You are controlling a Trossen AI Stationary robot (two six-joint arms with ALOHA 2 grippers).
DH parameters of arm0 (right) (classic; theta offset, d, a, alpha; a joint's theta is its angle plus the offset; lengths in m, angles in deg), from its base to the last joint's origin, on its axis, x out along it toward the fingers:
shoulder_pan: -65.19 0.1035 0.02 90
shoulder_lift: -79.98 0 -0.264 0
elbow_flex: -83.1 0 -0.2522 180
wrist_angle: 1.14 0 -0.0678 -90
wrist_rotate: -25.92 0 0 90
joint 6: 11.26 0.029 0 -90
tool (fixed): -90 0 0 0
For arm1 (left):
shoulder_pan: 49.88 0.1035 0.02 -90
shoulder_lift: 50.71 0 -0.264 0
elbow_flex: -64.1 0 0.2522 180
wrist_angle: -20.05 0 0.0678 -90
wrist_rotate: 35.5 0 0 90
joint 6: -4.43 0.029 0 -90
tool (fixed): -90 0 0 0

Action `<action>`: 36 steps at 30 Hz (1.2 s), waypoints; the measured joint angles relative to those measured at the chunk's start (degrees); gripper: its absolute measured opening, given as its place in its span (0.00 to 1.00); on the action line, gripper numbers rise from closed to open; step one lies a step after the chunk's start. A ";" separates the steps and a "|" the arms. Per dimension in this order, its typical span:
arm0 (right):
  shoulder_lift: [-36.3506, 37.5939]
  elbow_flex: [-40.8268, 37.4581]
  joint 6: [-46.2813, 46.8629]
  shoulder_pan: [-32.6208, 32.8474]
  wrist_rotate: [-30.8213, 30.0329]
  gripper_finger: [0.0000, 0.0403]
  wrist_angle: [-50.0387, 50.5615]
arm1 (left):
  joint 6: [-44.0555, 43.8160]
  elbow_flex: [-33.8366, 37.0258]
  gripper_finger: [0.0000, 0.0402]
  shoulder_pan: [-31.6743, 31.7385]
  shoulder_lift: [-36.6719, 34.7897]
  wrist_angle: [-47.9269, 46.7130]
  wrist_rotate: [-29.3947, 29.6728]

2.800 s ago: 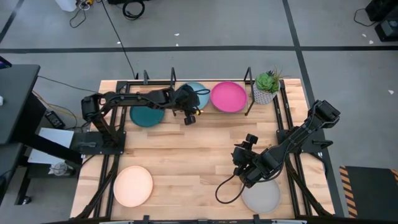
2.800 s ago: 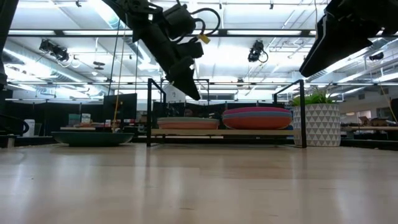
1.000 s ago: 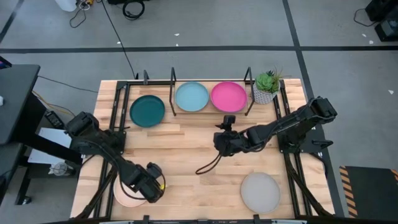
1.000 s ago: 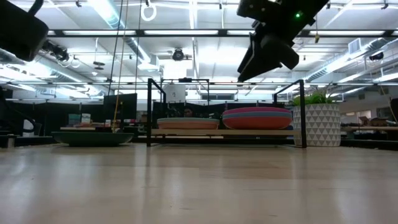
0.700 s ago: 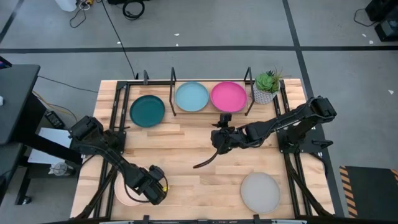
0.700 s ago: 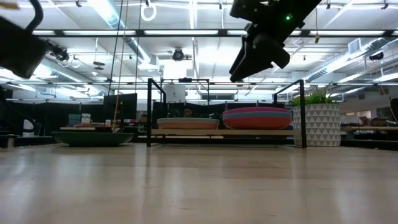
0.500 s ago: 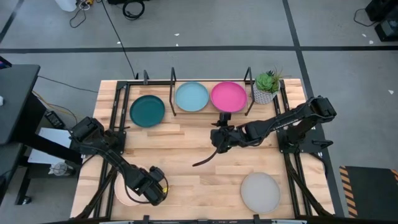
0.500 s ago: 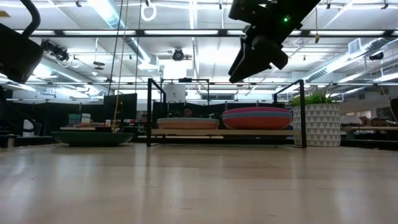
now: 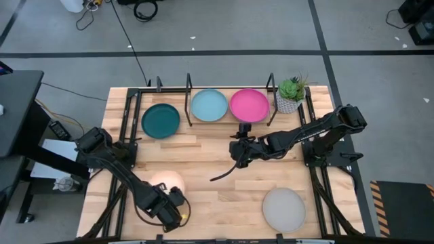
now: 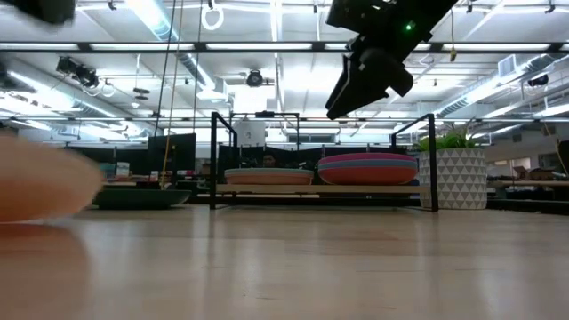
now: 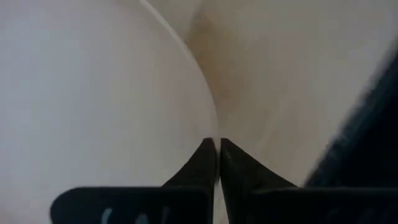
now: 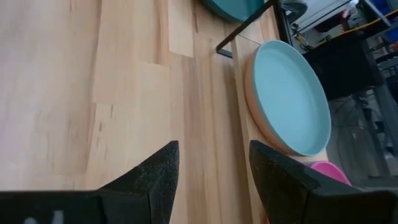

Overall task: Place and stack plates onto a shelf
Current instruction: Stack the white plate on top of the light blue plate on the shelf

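Left tool (image 9: 169, 205): at the worktop's (image 9: 217, 169) near-left edge, fingers pinched on the cream plate's (image 9: 165, 183) rim; plate lifted and tilted.
Right tool (image 9: 237, 150): spread, empty, raised mid-worktop, just before the shelf (image 9: 203, 122).
Grey plate (image 9: 284, 209): near-right, well apart.

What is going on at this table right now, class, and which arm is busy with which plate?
The left hand, at the table's near left, has pinched the rim of the cream plate and is lifting it. The right hand hangs open above mid-table, holding nothing. On the shelf lie a light blue plate and a magenta plate, each on top of others. The dark teal plate and grey plate wait on the table.
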 joint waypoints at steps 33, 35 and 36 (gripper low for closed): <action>0.00 -6.86 36.64 19.65 -4.58 0.50 5.85 | 90.12 -16.04 0.05 40.71 -0.12 -7.49 11.51; 0.00 -7.10 37.80 20.54 -5.15 0.50 5.47 | 92.25 -16.06 0.05 43.80 -0.12 -6.47 11.23; 0.00 -7.08 38.21 20.90 -5.39 0.50 5.23 | 93.01 -16.06 0.05 45.39 -0.11 -5.92 11.24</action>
